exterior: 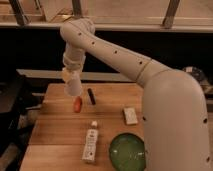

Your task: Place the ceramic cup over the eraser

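The ceramic cup (73,88) is a small plain white cup hanging in the air above the back left of the wooden table (55,130). My gripper (70,77) is shut on its upper part, at the end of the white arm that reaches in from the right. The eraser (91,95), a narrow black bar, lies flat on the table just right of the cup and lower. The cup is apart from the eraser, up and to its left.
An orange-red oblong thing (77,104) lies just below the cup. A white labelled bottle (90,145) lies on its side near the front. A green bowl (127,152) sits front right, with a flat white block (130,115) behind it. My arm's bulky white body (175,115) fills the right side.
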Controlling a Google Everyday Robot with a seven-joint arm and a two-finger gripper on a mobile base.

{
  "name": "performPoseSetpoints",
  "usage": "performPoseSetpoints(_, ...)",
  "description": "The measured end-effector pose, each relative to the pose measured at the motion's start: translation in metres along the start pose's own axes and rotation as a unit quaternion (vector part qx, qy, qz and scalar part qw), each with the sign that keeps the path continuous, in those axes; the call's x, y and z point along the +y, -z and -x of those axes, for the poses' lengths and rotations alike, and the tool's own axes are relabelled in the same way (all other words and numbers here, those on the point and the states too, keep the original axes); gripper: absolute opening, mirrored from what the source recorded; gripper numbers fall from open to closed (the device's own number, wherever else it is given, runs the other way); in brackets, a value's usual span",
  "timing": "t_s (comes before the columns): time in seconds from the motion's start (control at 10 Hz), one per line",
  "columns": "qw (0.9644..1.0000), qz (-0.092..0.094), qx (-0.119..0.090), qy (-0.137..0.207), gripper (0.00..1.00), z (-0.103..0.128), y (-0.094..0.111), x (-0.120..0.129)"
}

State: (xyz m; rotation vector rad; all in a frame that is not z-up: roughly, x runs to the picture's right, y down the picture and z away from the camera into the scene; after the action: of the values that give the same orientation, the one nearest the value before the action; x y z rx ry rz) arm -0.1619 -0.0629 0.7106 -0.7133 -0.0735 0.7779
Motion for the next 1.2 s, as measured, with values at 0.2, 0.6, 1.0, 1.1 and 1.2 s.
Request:
performPoseSetpoints(0.2, 1.0000, 0.002, 0.001, 0.002, 0.00, 0.001, -0.001, 0.002)
performPoseSetpoints(0.6, 0.9982, -0.029, 0.042, -0.030, 0.00, -0.028, -0.010, -0.025)
performPoseSetpoints(1.0, 0.9939, -0.056, 0.052, -0.080, 0.00, -0.040, 0.005, -0.065)
performPoseSetpoints(1.1, 0.9930, -0.056, 0.053, -0.089, 0.00, -0.041, 0.005, -0.071)
performPoseSetpoints(1.2, 0.9927, -0.054, 0.052, -0.095, 0.00, -0.040, 0.003, -0.074)
